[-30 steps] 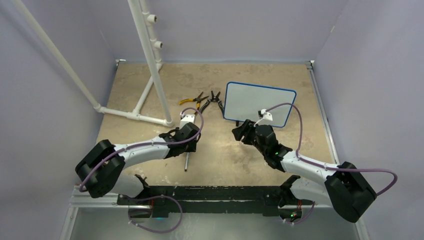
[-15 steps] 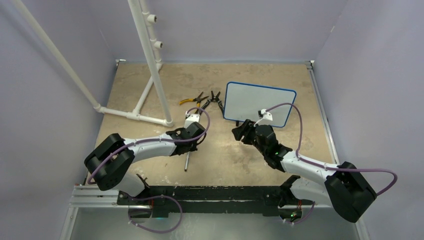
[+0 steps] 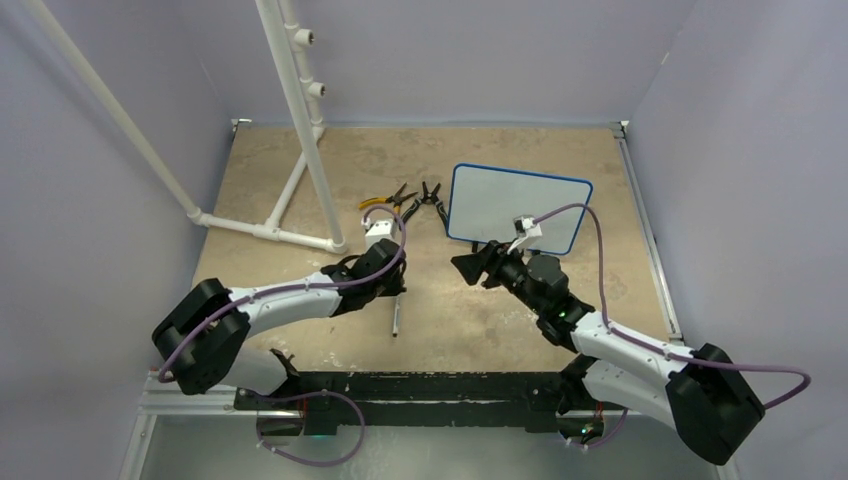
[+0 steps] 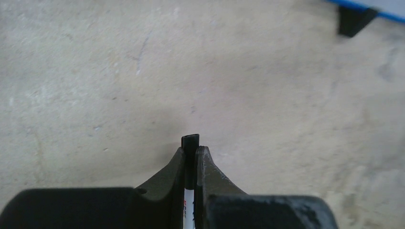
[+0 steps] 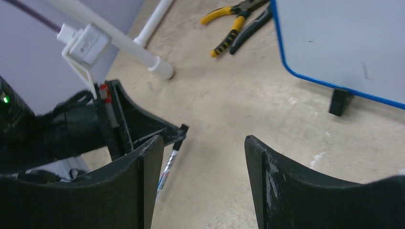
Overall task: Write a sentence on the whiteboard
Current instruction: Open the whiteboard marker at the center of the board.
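The whiteboard (image 3: 520, 205) stands on its black feet at the back right, its blue-rimmed face blank; no sentence shows on it. My left gripper (image 3: 397, 292) is shut on a black-capped marker (image 3: 395, 318), whose white barrel hangs down toward the near edge. In the left wrist view the cap (image 4: 190, 141) sticks out between the closed jaws of the left gripper (image 4: 191, 149). My right gripper (image 3: 462, 266) is open and empty, in front of the board's lower left corner and pointing toward the left gripper. The right wrist view shows the right gripper (image 5: 203, 141), the marker (image 5: 167, 169) and the board (image 5: 344, 43).
Two pliers, one yellow-handled (image 3: 385, 200) and one black-handled (image 3: 425, 198), lie just left of the board. A white pipe frame (image 3: 300, 120) stands at the back left. Purple walls enclose the tan table (image 3: 450, 330) on three sides.
My left gripper has carried the marker a little to the right. My right gripper has swung left toward it, away from the board.
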